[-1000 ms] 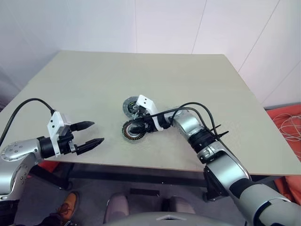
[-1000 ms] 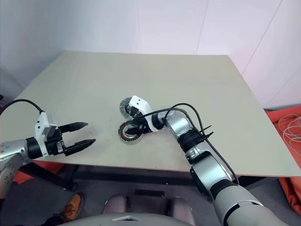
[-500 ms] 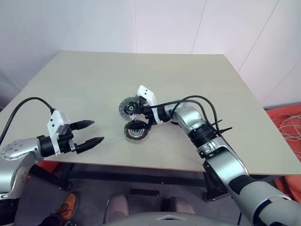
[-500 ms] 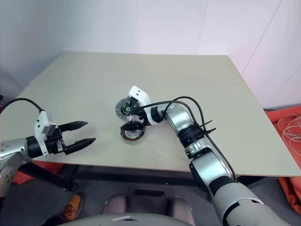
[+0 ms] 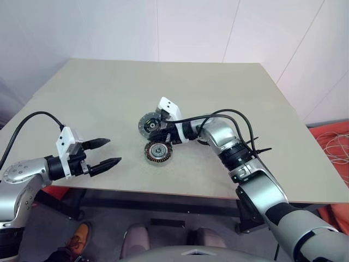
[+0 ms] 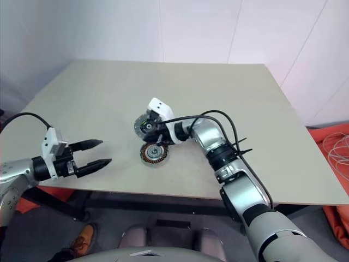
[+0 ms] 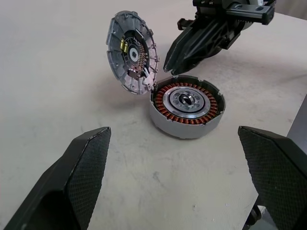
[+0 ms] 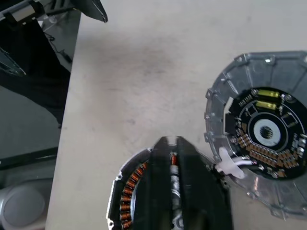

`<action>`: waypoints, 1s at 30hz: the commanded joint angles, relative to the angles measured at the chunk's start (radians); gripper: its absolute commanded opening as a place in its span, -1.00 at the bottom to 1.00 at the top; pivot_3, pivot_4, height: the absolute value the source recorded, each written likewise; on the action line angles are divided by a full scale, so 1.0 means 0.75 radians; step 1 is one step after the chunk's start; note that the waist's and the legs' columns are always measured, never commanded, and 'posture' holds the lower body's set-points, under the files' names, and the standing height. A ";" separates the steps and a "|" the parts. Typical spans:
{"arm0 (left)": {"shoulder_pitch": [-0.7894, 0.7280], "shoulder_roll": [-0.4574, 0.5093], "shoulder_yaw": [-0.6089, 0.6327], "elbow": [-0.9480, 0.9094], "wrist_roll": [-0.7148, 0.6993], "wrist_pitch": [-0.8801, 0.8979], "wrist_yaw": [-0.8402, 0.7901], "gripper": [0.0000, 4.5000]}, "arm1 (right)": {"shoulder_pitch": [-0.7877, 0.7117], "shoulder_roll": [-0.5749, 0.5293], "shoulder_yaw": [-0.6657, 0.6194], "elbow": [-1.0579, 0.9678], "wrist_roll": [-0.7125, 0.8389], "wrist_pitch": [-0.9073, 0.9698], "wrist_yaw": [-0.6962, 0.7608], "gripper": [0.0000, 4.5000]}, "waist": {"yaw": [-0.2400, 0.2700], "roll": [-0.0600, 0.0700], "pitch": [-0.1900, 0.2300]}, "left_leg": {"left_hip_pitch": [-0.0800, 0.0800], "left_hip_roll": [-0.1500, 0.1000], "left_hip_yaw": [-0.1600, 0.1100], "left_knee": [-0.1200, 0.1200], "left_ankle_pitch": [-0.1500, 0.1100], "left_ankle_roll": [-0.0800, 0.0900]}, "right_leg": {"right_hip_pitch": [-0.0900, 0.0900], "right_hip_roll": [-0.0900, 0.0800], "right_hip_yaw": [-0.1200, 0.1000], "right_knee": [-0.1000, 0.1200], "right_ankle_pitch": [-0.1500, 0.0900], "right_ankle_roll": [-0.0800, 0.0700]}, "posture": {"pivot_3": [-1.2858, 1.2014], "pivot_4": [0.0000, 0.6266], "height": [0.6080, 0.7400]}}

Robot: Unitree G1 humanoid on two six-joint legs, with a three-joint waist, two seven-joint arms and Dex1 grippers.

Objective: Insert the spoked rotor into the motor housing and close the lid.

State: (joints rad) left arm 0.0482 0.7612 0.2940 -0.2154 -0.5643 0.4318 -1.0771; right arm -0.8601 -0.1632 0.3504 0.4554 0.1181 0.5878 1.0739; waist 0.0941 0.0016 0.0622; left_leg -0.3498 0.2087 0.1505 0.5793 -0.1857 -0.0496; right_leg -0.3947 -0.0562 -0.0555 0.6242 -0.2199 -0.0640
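Observation:
The motor housing [image 7: 186,108] lies flat on the table, a ring of copper windings around its silvery centre. The lid [image 7: 132,57] stands tilted at the housing's rim, its dark face with small parts turned toward the housing; a white connector [image 7: 148,81] joins the two. My right gripper [image 7: 169,66] hovers just above the housing beside the lid, shut with nothing between its fingers. My left gripper [image 5: 114,151] stands open to the left of the housing, well apart from it, pointing at it. The spoked rotor is out of view.
The beige table [image 5: 229,93] stretches wide behind and to the right of the parts. Its front edge [image 5: 163,192] runs close below the housing. A cable [image 5: 234,117] loops over my right forearm.
My right gripper lifted off the housing, opened, then shut empty just above it. The housing's windings now show more fully. The left arm has kept still.

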 commanded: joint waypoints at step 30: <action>-0.136 0.020 -0.061 0.070 0.027 -0.043 -0.038 1.00 | 0.042 -0.104 0.076 -0.053 -0.086 0.027 0.063 -0.98 | 0.001 -0.001 0.000 | 0.005 0.000 0.000 0.000 0.000 0.000 | 0.005 0.000 0.000 0.000 0.000 0.000 | 0.03 -1.00 1.00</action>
State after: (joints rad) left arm -0.0342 0.7653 0.2402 -0.1562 -0.5438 0.4198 -1.1033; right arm -0.8067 -0.2415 0.4221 0.4547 0.0406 0.6087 1.1167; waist 0.0950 0.0012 0.0619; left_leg -0.3463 0.2087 0.1503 0.5794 -0.1855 -0.0498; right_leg -0.3908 -0.0562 -0.0555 0.6242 -0.2199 -0.0640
